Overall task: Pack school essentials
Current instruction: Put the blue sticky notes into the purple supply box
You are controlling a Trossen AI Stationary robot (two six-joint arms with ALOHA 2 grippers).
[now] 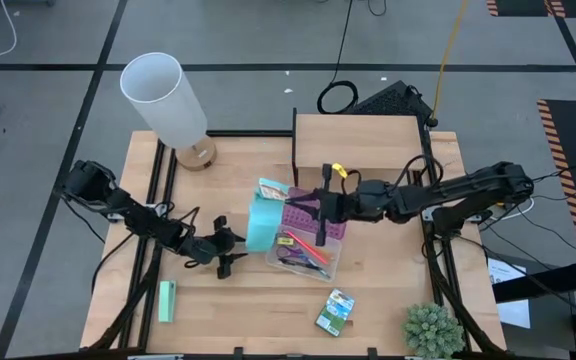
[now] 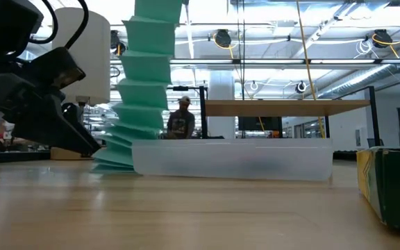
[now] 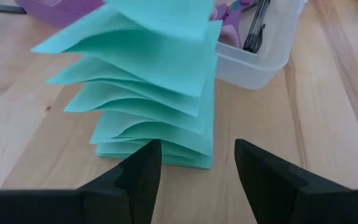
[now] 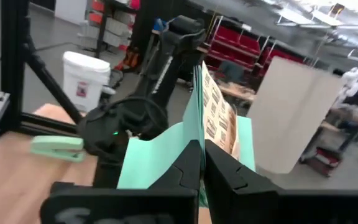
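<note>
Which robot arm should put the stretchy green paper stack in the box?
The right. Its gripper is shut on the top of the green paper stack, above the clear case. The left gripper waits open beside the stack's base.

high: straight down over whole table | low: tabletop level, facing room | left wrist: close on mint paper stack | right wrist: faces left arm | all share stack

Matt mint paper pad (fanned sheets), translucent plastic case, smooth pale wooden table.
</note>
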